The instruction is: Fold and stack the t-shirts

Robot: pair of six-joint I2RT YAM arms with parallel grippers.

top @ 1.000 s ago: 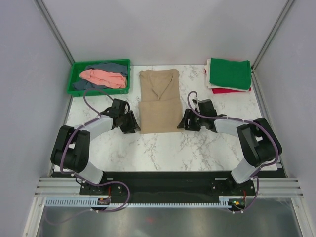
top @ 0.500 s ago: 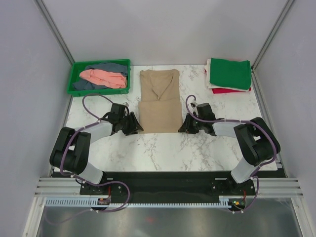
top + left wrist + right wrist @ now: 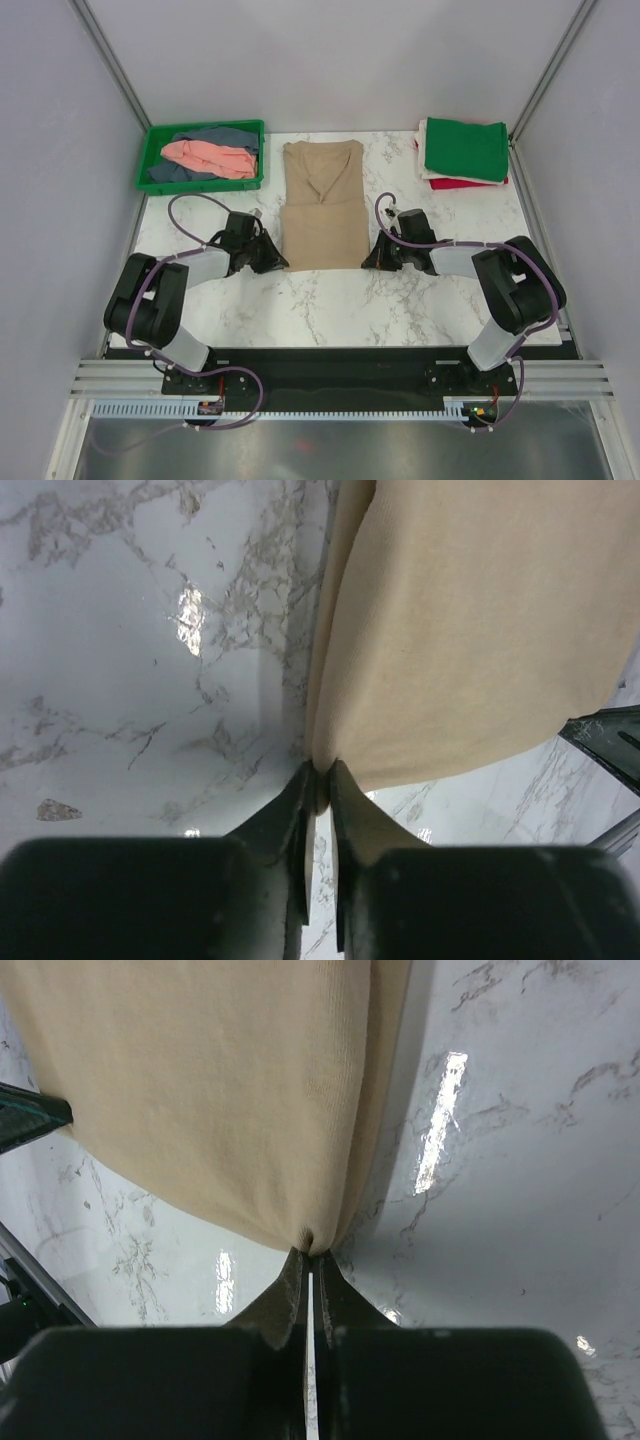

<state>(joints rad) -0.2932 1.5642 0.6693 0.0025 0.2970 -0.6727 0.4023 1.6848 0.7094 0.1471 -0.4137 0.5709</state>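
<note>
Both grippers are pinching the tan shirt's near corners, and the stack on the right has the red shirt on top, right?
Not quite: the top external view shows the dark green shirt on top, the red shirt beneath it. The left gripper and right gripper do pinch the tan shirt's near corners.

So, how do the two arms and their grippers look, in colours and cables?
Both the left arm and right arm have bulky black joints and pale grey links. A purple cable loops along each. The left gripper and right gripper are black, with tapered fingers.
</note>
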